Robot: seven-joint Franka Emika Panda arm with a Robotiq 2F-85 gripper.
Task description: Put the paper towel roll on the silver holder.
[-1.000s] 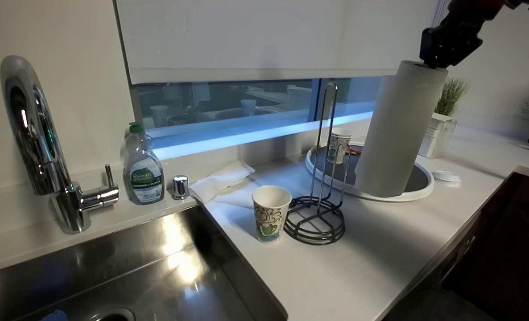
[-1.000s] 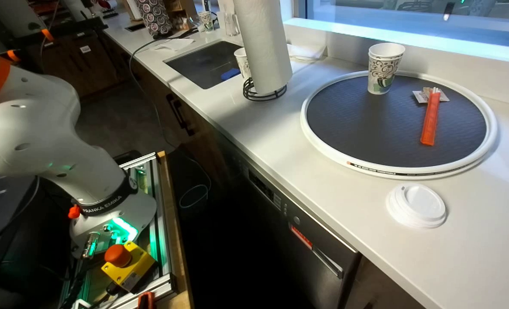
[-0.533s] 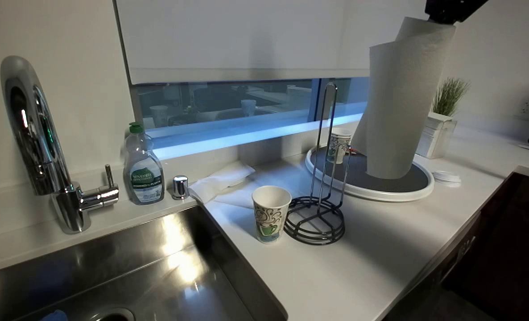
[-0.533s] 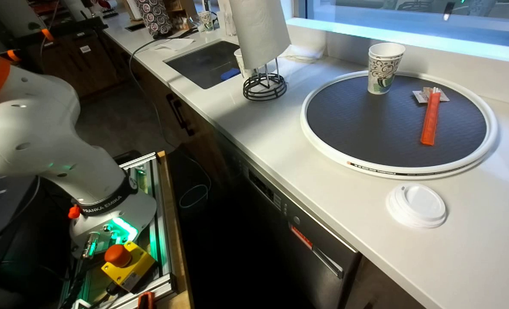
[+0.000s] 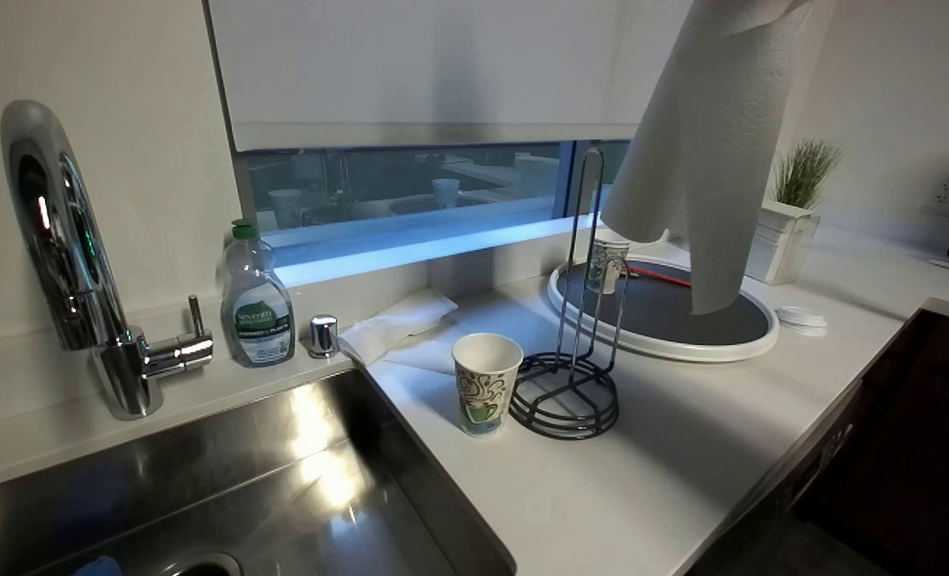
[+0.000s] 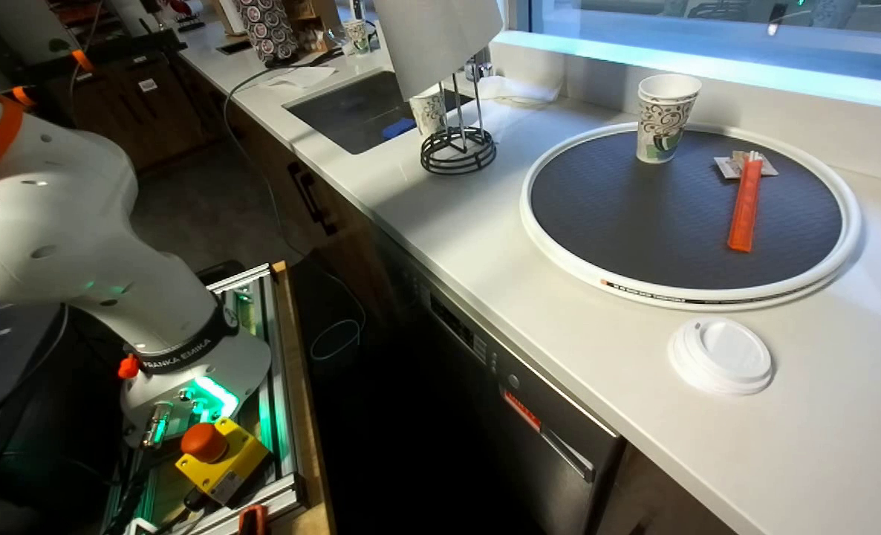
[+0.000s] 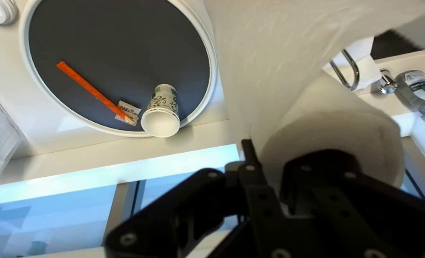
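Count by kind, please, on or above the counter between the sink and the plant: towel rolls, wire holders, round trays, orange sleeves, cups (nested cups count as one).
Towel roll: 1
Wire holder: 1
Round tray: 1
Orange sleeve: 1
Cups: 2 (one beside the holder, one nested stack on the tray)
Total: 6

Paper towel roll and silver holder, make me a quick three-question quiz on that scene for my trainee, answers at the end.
1. True or false: the paper towel roll hangs tilted, not on the silver holder.
2. Which lies on the round tray: A, the soap bottle; B, the orange-red sleeve; C, the faucet?
3. What hangs loose from the roll, and what might it do as the roll goes on?

Key: 1, true. 2, B. 3, a paper sheet; it might catch on the holder's wires.
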